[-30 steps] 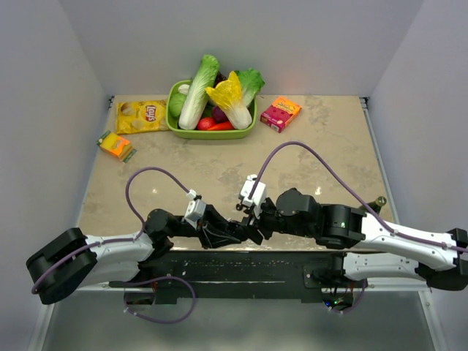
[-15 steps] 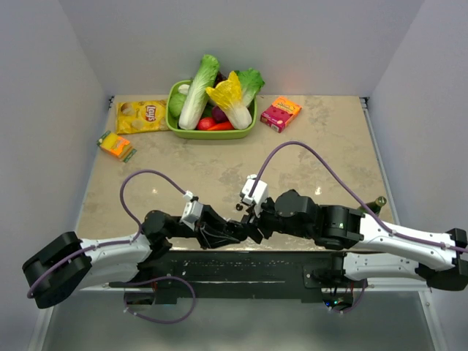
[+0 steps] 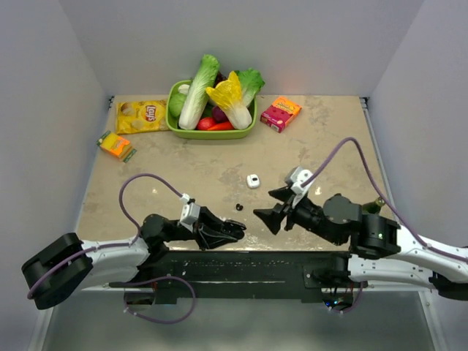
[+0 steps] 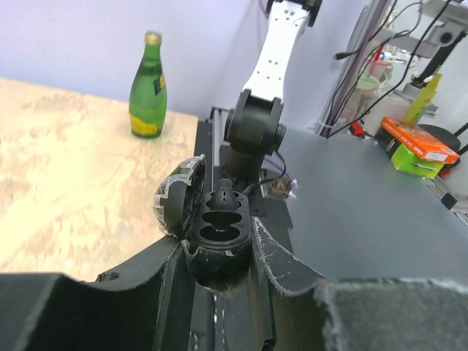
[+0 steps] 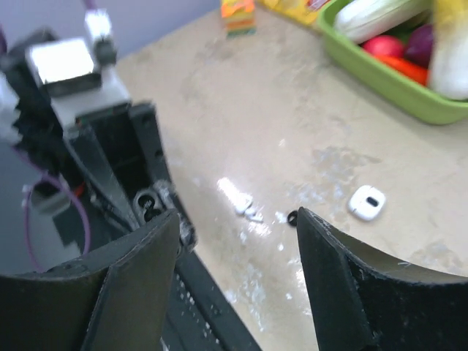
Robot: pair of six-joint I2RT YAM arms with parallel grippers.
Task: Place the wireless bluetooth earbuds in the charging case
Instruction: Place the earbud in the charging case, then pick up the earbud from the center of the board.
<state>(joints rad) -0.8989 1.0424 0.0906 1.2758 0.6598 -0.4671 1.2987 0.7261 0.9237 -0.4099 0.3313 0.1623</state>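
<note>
- Two arms are over the bench [image 3: 329, 139], one pair of fingers on each.
- The left fingers [image 3: 228, 233] are clenched on one dark holder [image 4: 218, 234]. It has two hollows in its face and a dark flap swung open at one side.
- The right fingers [image 3: 278, 208] are spread wide and released, with nothing between them.
- One charging case [image 3: 253, 180], small and white with a dark spot, lies flat on the bench. It is out past the tips of the right fingers and off to their far side, touching neither pair.
- From the right wrist, the case shows outside the gap between the two fingers, just past the tip of the right-hand one.
- One tiny dark bit [image 3: 239, 207] sits on the bench just ahead of the left fingertips, between the two pairs of fingers. I cannot tell what it is.
- Well beyond both pairs of fingers are one green tray [image 3: 175, 121] heaped with vegetables, one yellow crisp bag [image 3: 140, 115], one pink box [image 3: 280, 113] and one orange pack [image 3: 116, 145].
- One green bottle [image 4: 148, 86] stands upright, off to the side of the left fingers.
- A second ago the two pairs of fingers met tip to tip. Now the right arm has drawn back and its fingers have widened.
- The white case did not show then, with the right arm above that spot.
- The left fingers have kept their grip and shifted only a little.
</note>
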